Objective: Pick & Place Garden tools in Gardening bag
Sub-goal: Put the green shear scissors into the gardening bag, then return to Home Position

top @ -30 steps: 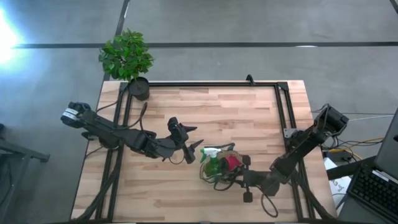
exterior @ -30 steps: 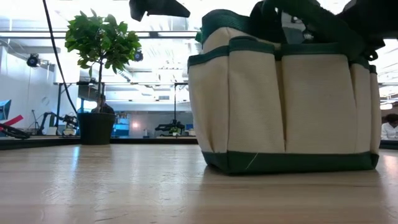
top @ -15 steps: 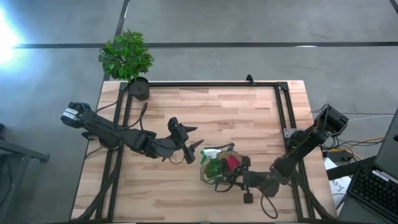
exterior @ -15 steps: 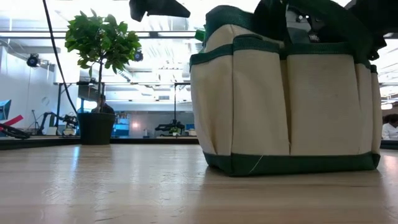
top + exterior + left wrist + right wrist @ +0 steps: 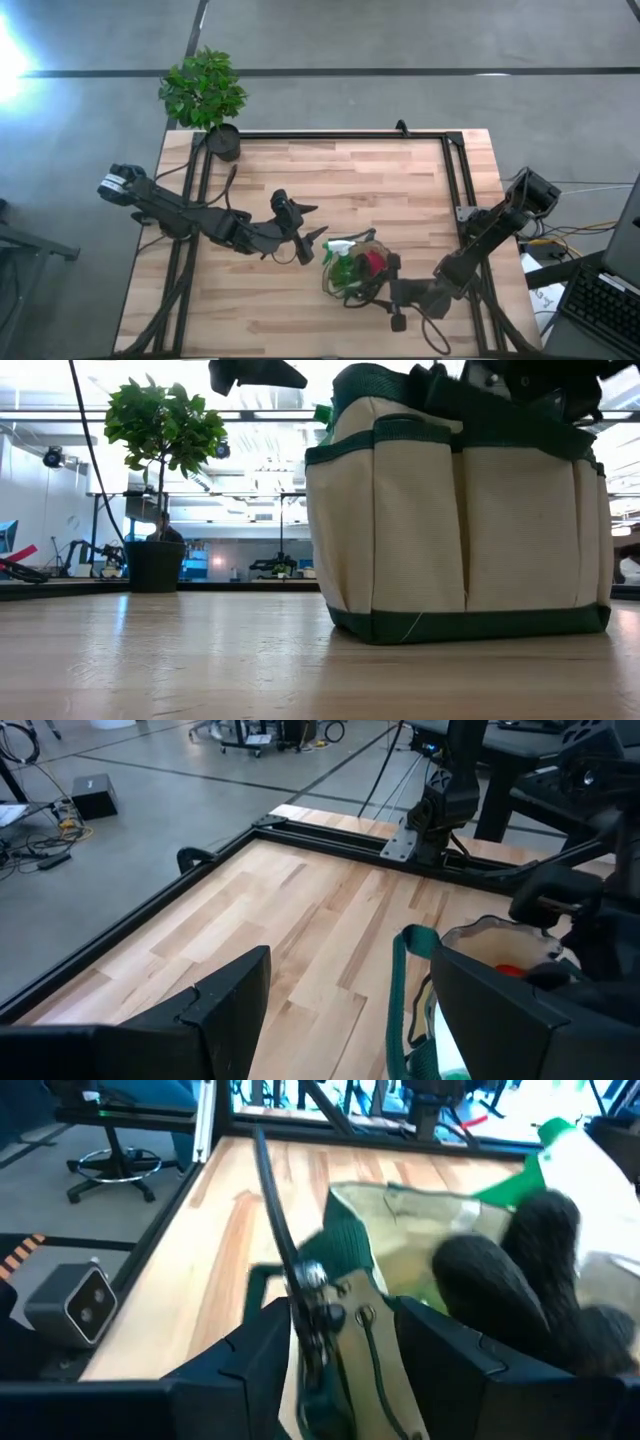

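Note:
The tan gardening bag [image 5: 352, 272] with green trim stands on its base near the table's front right. A green spray bottle [image 5: 338, 262] and a red-and-black item [image 5: 373, 262] stick out of its top. Dark pruning shears [image 5: 310, 1280] sit upright at the bag's rim [image 5: 345, 1240]. My right gripper [image 5: 385, 285] is at the bag's right side, open, with a finger on either side of the shears [image 5: 345, 1370]. My left gripper [image 5: 312, 238] hovers open just left of the bag [image 5: 350, 1010], with nothing in it. My right gripper's fingers [image 5: 250, 1360] stand on either side of the shears' pivot [image 5: 312, 1276] and the tan wall behind it. They come level from the table's right. I cannot tell whether they touch the shears or the bag.
A leafy plant in a black pot [image 5: 224, 142] stands at the far left corner. Black frame rails [image 5: 330, 135] run along the far edge and down both sides. Bare wood lies across the table's middle and far half.
In the low view the bag has shifted a little and its rim has risen. The dark right gripper above the rim has drawn upward off it, so more of the green trim shows.

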Robot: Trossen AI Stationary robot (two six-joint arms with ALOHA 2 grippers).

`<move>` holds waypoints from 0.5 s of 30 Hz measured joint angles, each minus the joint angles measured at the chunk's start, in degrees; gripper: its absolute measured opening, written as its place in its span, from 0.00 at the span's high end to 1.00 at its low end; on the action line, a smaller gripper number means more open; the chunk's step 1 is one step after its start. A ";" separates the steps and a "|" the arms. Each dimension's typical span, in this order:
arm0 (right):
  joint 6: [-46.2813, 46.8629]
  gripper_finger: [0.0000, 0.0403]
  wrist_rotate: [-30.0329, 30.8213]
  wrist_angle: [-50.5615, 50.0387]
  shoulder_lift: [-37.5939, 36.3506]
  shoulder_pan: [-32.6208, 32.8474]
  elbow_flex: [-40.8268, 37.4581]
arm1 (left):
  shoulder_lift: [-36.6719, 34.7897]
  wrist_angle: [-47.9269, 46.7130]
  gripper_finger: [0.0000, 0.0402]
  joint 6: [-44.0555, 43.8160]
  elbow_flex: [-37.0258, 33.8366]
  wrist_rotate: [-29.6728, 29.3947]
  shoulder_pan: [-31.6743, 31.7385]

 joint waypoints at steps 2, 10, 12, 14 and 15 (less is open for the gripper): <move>-1.03 0.58 -0.16 -0.04 -0.19 0.21 0.54 | 0.00 -0.05 0.31 0.00 0.00 0.00 0.00; -4.88 0.61 0.20 -0.24 -3.82 1.91 1.47 | 0.00 -0.09 0.31 0.01 0.00 0.00 0.00; -5.62 0.61 0.49 -1.04 -5.57 2.27 1.38 | 0.00 -0.09 0.31 0.00 0.00 0.00 0.00; -5.48 0.62 0.52 -3.54 -7.80 2.34 1.35 | 0.00 -0.10 0.31 0.02 0.00 0.00 0.00; -5.10 0.62 0.58 -5.07 -9.05 2.34 1.31 | 0.00 -0.12 0.31 0.02 0.00 0.00 0.00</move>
